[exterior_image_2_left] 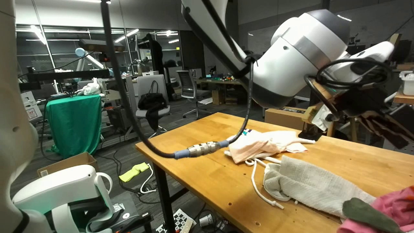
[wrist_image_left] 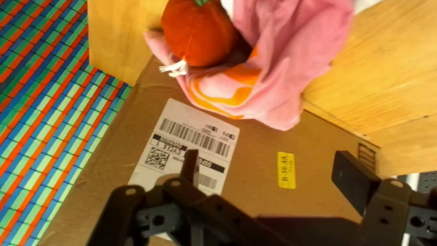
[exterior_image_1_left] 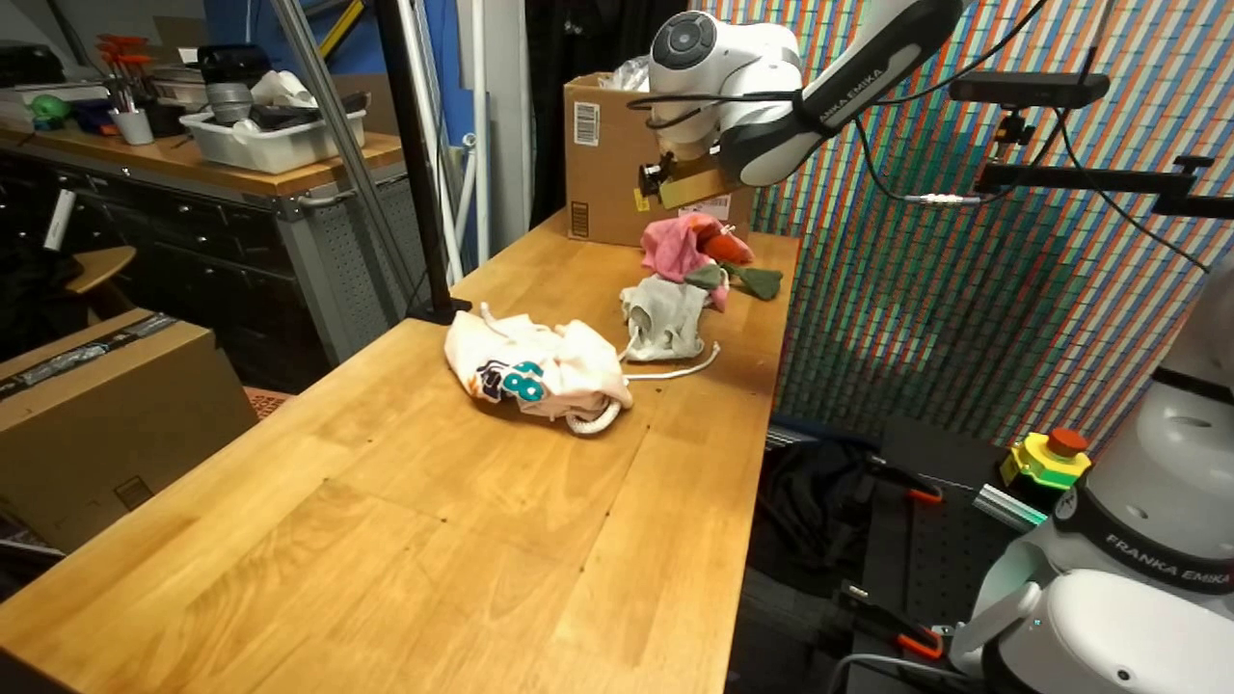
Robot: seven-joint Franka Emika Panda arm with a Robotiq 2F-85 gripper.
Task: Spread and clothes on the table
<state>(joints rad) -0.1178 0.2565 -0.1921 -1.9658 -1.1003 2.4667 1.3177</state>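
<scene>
My gripper [wrist_image_left: 269, 171] stands open, its fingers wide apart and nothing between them. It hangs over the far end of the wooden table [exterior_image_1_left: 434, 540], in front of a cardboard box. The bright pink garment [exterior_image_1_left: 677, 246] lies bunched up against that box; in the wrist view the pink fabric [wrist_image_left: 293, 51] is beyond the fingertips, not touching them. Closer along the table comes the mint-white garment [exterior_image_1_left: 665, 318], crumpled in the exterior view and stretched out long [exterior_image_2_left: 317, 184] in another angle. The peach garment [exterior_image_1_left: 549, 366], with a printed patch, is loosely heaped near mid-table.
The cardboard box [exterior_image_1_left: 607, 164] fills the table's far end. An orange-red plush [wrist_image_left: 198, 32] sits on the pink fabric, with green leaf-like pieces [exterior_image_1_left: 757, 280] beside it. A white cord [exterior_image_1_left: 675, 374] trails toward one edge. A dark post [exterior_image_1_left: 441, 306] rises at the opposite edge.
</scene>
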